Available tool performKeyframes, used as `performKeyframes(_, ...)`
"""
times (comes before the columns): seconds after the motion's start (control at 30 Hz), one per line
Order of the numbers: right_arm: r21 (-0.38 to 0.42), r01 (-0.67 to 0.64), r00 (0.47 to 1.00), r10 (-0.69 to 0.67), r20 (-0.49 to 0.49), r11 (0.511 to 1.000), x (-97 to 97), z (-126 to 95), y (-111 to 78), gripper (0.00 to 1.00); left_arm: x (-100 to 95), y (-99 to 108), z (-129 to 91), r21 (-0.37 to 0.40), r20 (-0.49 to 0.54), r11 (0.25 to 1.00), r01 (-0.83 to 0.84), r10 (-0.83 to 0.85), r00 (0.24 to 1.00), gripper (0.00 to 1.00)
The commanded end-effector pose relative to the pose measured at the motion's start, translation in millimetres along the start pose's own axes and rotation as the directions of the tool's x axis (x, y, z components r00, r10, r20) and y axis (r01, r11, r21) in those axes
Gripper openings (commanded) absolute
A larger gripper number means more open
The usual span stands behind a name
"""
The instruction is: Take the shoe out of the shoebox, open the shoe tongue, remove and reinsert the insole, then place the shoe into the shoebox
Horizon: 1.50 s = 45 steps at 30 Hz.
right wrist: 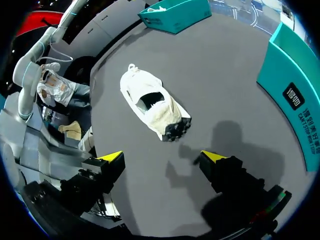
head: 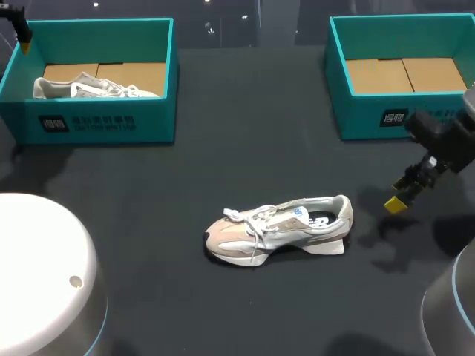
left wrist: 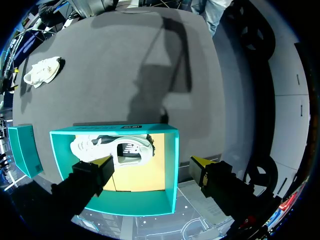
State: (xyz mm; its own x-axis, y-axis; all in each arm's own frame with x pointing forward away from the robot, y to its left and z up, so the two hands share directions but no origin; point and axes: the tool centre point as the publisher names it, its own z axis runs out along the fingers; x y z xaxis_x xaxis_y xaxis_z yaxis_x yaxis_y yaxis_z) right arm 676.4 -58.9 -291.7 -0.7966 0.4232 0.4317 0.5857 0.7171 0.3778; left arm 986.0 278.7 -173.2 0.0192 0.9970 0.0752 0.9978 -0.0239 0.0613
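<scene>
From above, the shoe [head: 278,226] stands sole down near the middle of the table [head: 223,311], toe toward my left and heel toward my right. It is out of both boxes. The left box [head: 89,122] holds a second shoe [head: 89,87], and the right box [head: 401,115] shows only its cardboard floor. The right gripper [head: 401,199] hangs near the shoe's heel without touching it. From here I cannot tell how its jaws stand.

Along the left wrist, the left gripper [left wrist: 152,162] hovers over the left box with its jaws wide apart and nothing between them. The second shoe lies below it, and the task's shoe is well off across the table.

Along the right wrist, the right gripper's jaws are also apart and empty. The shoe sits ahead of them, heel nearest and its mouth open to view, laces trailing at the far end.

The tongue looks like the next job, and the risks begin there. The left arm is too far away to steady the shoe, so a one-sided pull could drag or tip it. A loose lace could catch on a finger. If the left gripper drops straight down, it would take the wrong shoe.
</scene>
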Motion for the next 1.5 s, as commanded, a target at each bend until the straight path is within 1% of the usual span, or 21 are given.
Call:
performKeyframes(0.03, -0.286, 0.163, 0.981, -0.185, -0.055, 0.944, -0.8, 0.7, -8.5, 1.00, 0.1, -0.1, -0.6, 0.000, -0.002, 1.000, -0.001, 0.001, 1.000, 1.00)
performKeyframes(0.23, -0.286, 0.163, 0.981, -0.185, -0.055, 0.944, -0.8, 0.7, -8.5, 1.00, 0.1, -0.1, -0.6, 0.000, -0.002, 1.000, -0.001, 0.001, 1.000, 1.00)
performKeyframes(0.27, -0.294, 0.187, 0.977, -0.210, -0.047, 0.937, -1.0, -1.0, -7.2, 1.00, 0.1, -0.1, -0.6, 0.000, -0.002, 1.000, -0.001, 0.001, 1.000, 1.00)
performKeyframes(0.33, -0.346, 0.249, 0.964, -0.267, -0.004, 0.904, -2.0, -6.1, -7.3, 1.00, 0.1, -0.1, -0.6, 0.000, -0.002, 1.000, -0.001, 0.001, 1.000, 1.00)
performKeyframes(0.37, -0.362, 0.263, 0.961, -0.277, 0.012, 0.894, -4.6, -7.9, -8.3, 1.00, 0.1, -0.1, -0.6, 0.000, -0.002, 1.000, -0.001, 0.001, 1.000, 1.00)
performKeyframes(0.4, -0.368, 0.283, 0.957, -0.286, 0.047, 0.886, -7.1, -8.9, -9.1, 1.00, 0.1, -0.1, -0.6, 0.000, -0.002, 1.000, -0.001, 0.001, 1.000, 1.00)
performKeyframes(0.47, -0.375, 0.311, 0.949, -0.310, 0.065, 0.873, -14.1, -9.7, -12.5, 1.00, 0.1, -0.1, -0.6, 0.000, -0.002, 1.000, -0.001, 0.001, 1.000, 1.00)
performKeyframes(0.5, -0.391, 0.340, 0.938, -0.339, 0.075, 0.855, -17.3, -9.1, -14.4, 1.00, 0.1, -0.1, -0.6, 0.000, -0.002, 1.000, -0.001, 0.001, 1.000, 1.00)
performKeyframes(0.53, -0.403, 0.358, 0.930, -0.362, 0.068, 0.842, -20.2, -8.4, -16.5, 1.00, 0.1, -0.1, -0.6, 0.000, -0.002, 1.000, -0.001, 0.001, 1.000, 1.00)
performKeyframes(0.57, -0.403, 0.358, 0.930, -0.360, 0.074, 0.842, -24.6, -6.9, -18.9, 1.00, 0.1, -0.1, -0.6, 0.000, -0.002, 1.000, -0.001, 0.001, 1.000, 1.00)
performKeyframes(0.63, -0.426, 0.389, 0.915, -0.398, 0.073, 0.817, -33.1, -4.0, -23.8, 1.00, 0.1, -0.1, -0.6, 0.000, -0.002, 1.000, -0.001, 0.001, 1.000, 1.00)
performKeyframes(0.7, -0.423, 0.389, 0.914, -0.399, 0.069, 0.818, -42.7, -1.5, -28.0, 1.00, 0.1, -0.1, -0.6, 0.000, -0.002, 1.000, -0.001, 0.001, 1.000, 1.00)
performKeyframes(0.73, -0.436, 0.394, 0.912, -0.404, 0.073, 0.809, -46.5, -0.8, -30.1, 1.00, 0.1, -0.1, -0.6, 0.000, -0.002, 1.000, -0.001, 0.001, 1.000, 1.00)
performKeyframes(0.77, -0.437, 0.392, 0.912, -0.403, 0.072, 0.810, -49.8, 0.2, -31.4, 1.00, 0.1, -0.1, -0.6, 0.000, -0.002, 1.000, -0.001, 0.001, 1.000, 1.00)
performKeyframes(0.87, -0.445, 0.421, 0.898, -0.431, 0.085, 0.790, -56.8, 2.3, -33.9, 1.00, 0.1, -0.1, -0.6, 0.000, -0.002, 1.000, -0.001, 0.001, 1.000, 1.00)
performKeyframes(0.93, -0.429, 0.431, 0.898, -0.425, 0.115, 0.794, -61.3, 3.7, -35.8, 1.00, 0.1, -0.1, -0.6, 0.000, -0.002, 1.000, -0.001, 0.001, 1.000, 1.00)
performKeyframes(0.97, -0.428, 0.443, 0.893, -0.431, 0.131, 0.788, -63.2, 4.6, -36.7, 1.00, 0.1, -0.1, -0.6, 0.000, -0.002, 1.000, -0.001, 0.001, 1.000, 1.00)
performKeyframes(1.0, -0.405, 0.445, 0.894, -0.423, 0.149, 0.798, -64.5, 5.7, -38.3, 1.00, 0.1, -0.1, -0.6, 0.000, -0.002, 1.000, -0.001, 0.001, 1.000, 1.00)
performKeyframes(1.4, -0.405, 0.445, 0.894, -0.423, 0.149, 0.798, -64.5, 5.7, -38.3, 1.00, 0.1, -0.1, -0.6, 0.000, -0.002, 1.000, -0.001, 0.001, 1.000, 1.00)
performKeyframes(1.47, -0.420, 0.426, 0.904, -0.398, 0.155, 0.801, -73.1, 12.0, -45.9, 1.00, 0.1, -0.1, -0.6, 0.000, -0.002, 1.000, -0.001, 0.001, 1.000, 1.00)
performKeyframes(1.5, -0.440, 0.431, 0.901, -0.403, 0.162, 0.787, -75.2, 16.0, -48.8, 1.00, 0.1, -0.1, -0.6, 0.000, -0.002, 1.000, -0.001, 0.001, 1.000, 1.00)
